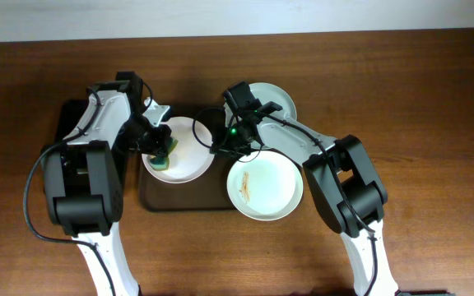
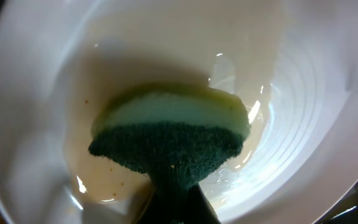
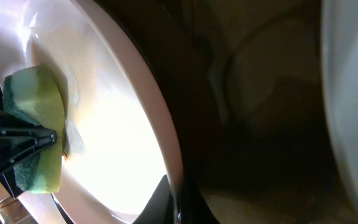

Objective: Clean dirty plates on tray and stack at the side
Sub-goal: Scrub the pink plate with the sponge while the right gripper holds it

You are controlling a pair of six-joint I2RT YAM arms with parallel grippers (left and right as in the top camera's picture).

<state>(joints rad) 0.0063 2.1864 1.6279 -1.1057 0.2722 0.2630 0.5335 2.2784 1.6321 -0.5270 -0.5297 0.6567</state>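
A white plate (image 1: 189,156) lies on the left part of the brown tray (image 1: 189,203). My left gripper (image 1: 160,146) is shut on a green and yellow sponge (image 1: 160,160) and presses it into this plate. In the left wrist view the sponge (image 2: 173,134) sits on the wet plate floor (image 2: 303,93), with my left gripper's jaws (image 2: 179,208) shut behind it. My right gripper (image 1: 219,146) is shut on this plate's right rim; the right wrist view shows the rim (image 3: 166,143) between the fingers (image 3: 178,202) and the sponge (image 3: 39,124). A second plate (image 1: 264,187) with orange-brown smears overlaps the tray's right edge. A third plate (image 1: 276,100) lies on the table behind.
A narrow black tray (image 1: 67,123) lies at the left under my left arm. The right arm reaches over the third plate and close past the smeared one. Brown wooden table (image 1: 418,107) surrounds the tray.
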